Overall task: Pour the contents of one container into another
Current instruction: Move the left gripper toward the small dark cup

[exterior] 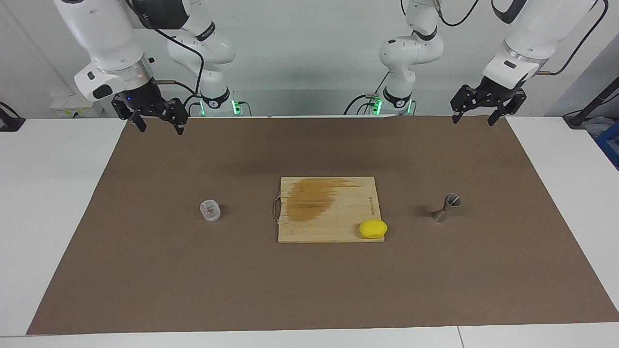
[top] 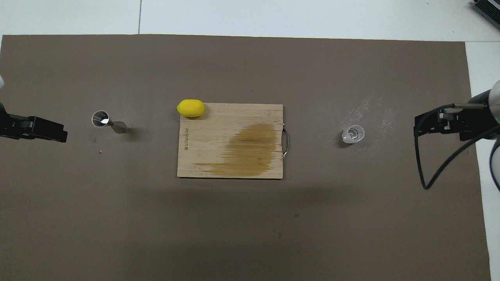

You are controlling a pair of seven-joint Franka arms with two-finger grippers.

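The small clear cup [exterior: 210, 210] stands on the brown mat toward the right arm's end of the table; it also shows in the overhead view [top: 353, 134]. The silver hourglass jigger [exterior: 447, 207] stands on the mat toward the left arm's end, its open cone up [top: 107, 121]. My right gripper [exterior: 161, 128] hangs open and empty in the air over the mat's right-arm end, apart from the cup [top: 417, 128]. My left gripper [exterior: 474, 121] [top: 62, 135] hangs open and empty over the mat's opposite end, apart from the jigger.
A wooden cutting board [exterior: 338, 193] with a dark stain and a metal handle lies mid-mat between cup and jigger [top: 218, 125]. A yellow lemon-like lump [exterior: 373, 228] sits on the board's corner farthest from the robots, on the jigger's side [top: 190, 108]. White table surrounds the brown mat [exterior: 309, 290].
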